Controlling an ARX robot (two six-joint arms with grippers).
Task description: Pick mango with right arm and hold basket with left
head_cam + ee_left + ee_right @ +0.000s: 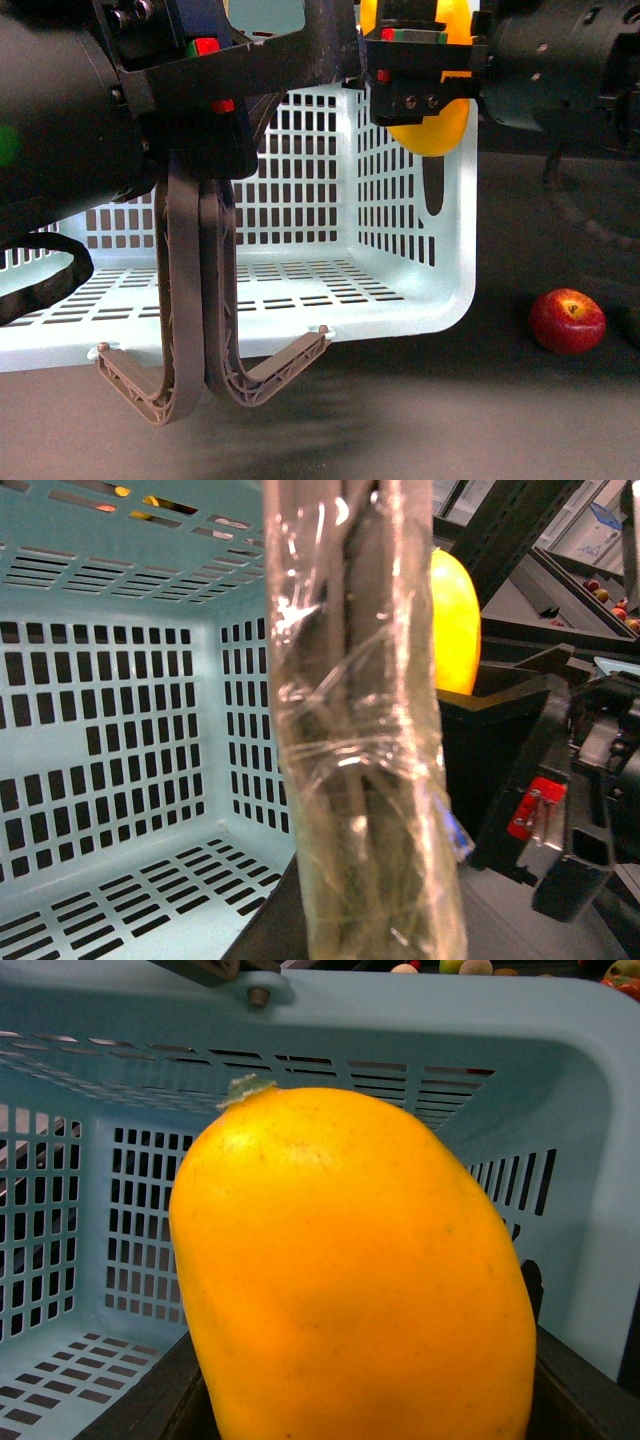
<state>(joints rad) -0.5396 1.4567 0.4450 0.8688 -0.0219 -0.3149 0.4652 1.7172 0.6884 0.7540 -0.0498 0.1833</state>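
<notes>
Closest up are the two handles (185, 300), bunched together and running up into the left end effector (200, 120), which looks clenched on them (its wrist cam is basically filled by the clear-wrapped handles, so I'm fairly confident). I'd guess that grip is what keeps the basket (450, 290) tipped with its mouth facing the robot, so there's an easy target. Just past that, the right end effector (420, 95) is grasping the mango (437, 138), held well up off the surface (400, 420) right by the basket's right wall, and its wrist cam looks straight into the basket. So the pick looks done. Further right, an apple (567, 320) sits untouched on the surface.
</notes>
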